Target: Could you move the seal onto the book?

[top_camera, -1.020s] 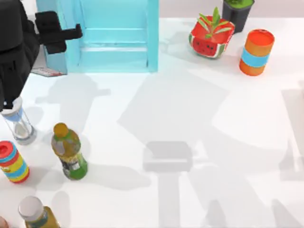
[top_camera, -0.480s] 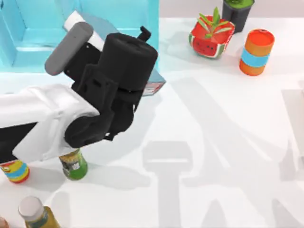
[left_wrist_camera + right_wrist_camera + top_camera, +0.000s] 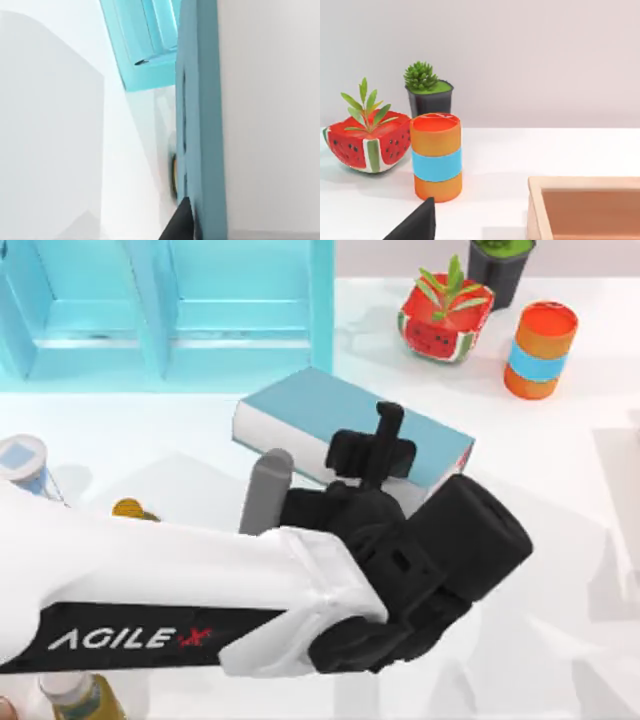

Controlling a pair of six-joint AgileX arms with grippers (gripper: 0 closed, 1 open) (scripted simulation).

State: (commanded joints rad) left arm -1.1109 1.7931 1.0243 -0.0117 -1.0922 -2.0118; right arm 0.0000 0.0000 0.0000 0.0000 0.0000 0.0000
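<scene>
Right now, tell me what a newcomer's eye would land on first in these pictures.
The left arm sweeps across the lower top view, its gripper holding the teal book over mid-table. Behind stands a turquoise shelf; at the right rear sit a watermelon planter and an orange cylinder.

The left arm reaches across the desk point(image 3: 560, 540) from the left, its pincer point(image 3: 385, 440) holding the book point(image 3: 330, 410). Behind the pincer stands the shelf unit point(image 3: 240, 310). Behind and to its right sit the watermelon planter point(image 3: 445, 315), the potted succulent point(image 3: 500, 265) and the banded cylinder point(image 3: 540, 350). Left of it, past the arm, stands an hourglass point(image 3: 25, 465).
</scene>
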